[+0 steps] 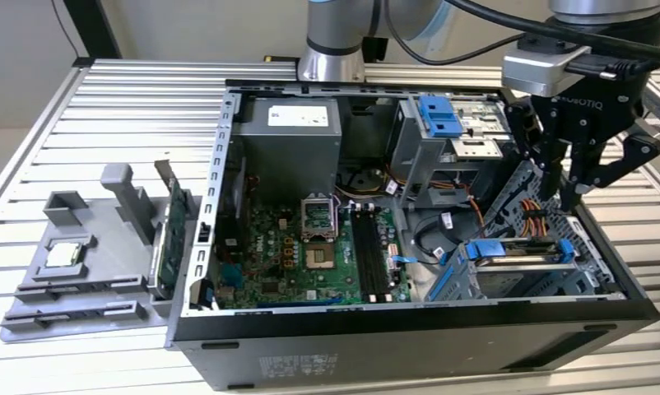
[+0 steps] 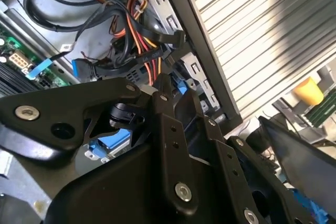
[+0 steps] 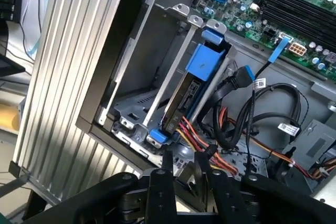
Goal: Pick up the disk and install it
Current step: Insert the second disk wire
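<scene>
An open computer case point(image 1: 418, 346) is lying on its side on the slatted metal table point(image 1: 122, 107), and the motherboard point(image 1: 308, 247) is facing up. At the exterior view's left a grey holder point(image 1: 89, 280) is resting on the table beside the case. It is carrying a small square processor chip point(image 1: 67, 255), and a green card point(image 1: 178, 239) is standing on edge in the holder, at its side nearest the case. Inside the case a grey power supply point(image 1: 291, 123) is occupying the far corner, and a blue latch piece point(image 1: 440, 115) is sitting on the upper bay.

The disk point(image 1: 517, 252) is sitting in the metal drive cage point(image 1: 506, 284) at the near corner of the case, on the exterior view's right, with blue rails framing it. In the first wrist view the disk point(image 3: 181, 100) is standing on edge in a slot of the cage. A bundle of red, orange and yellow cables point(image 3: 202, 140) is running just beside its end, between it and the tool.

Whether any cable is plugged into the disk, I cannot tell. In the second wrist view the tool's black links are covering much of the cage, and a bit of blue plastic point(image 2: 113, 142) is showing behind them.

The tool point(image 1: 580, 193) is hanging over that corner of the case, above the disk and apart from it. In the first wrist view the tool point(image 3: 182, 163) is released: its fingers point(image 3: 157, 182) are standing apart, gripping nothing.
</scene>
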You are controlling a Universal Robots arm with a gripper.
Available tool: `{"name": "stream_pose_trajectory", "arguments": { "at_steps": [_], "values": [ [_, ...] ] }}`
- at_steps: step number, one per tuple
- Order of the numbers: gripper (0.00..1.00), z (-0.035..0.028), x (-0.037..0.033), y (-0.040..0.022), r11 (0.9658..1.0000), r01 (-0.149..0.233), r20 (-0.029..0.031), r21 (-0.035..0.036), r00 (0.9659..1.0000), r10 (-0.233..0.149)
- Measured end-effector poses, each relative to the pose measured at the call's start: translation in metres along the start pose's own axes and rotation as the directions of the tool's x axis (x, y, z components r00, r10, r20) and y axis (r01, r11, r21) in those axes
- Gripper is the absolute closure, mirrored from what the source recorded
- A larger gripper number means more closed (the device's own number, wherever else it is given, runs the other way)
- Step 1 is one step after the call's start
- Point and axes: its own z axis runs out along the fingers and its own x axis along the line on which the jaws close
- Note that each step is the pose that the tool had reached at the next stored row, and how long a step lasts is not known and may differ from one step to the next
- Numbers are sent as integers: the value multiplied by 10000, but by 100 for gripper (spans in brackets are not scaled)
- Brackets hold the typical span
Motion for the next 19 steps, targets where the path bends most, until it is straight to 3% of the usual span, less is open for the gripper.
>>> {"name": "stream_pose_trajectory", "arguments": {
  "at_steps": [6, 7, 10, 11, 14, 17, 18, 19],
  "values": [
    [0, 0, 0, 0, 9976, 697, -448, -50, 9965, -699],
    [0, 0, -1, 2, 9968, 802, -486, -40, 9956, -803],
    [0, -1, -2, 4, 9964, 846, -486, -28, 9952, -846],
    [0, 0, -3, 4, 9963, 862, -512, -39, 9950, -863],
    [0, 2, -5, 4, 9933, 1148, -757, -116, 9904, -1154],
    [0, 8, -10, 5, 9886, 1493, -1002, -178, 9835, -1504],
    [0, 13, -15, 5, 9869, 1605, -1047, -173, 9813, -1614],
    [0, 19, -22, 4, 9855, 1689, -1055, -149, 9799, -1695]
  ]
}}
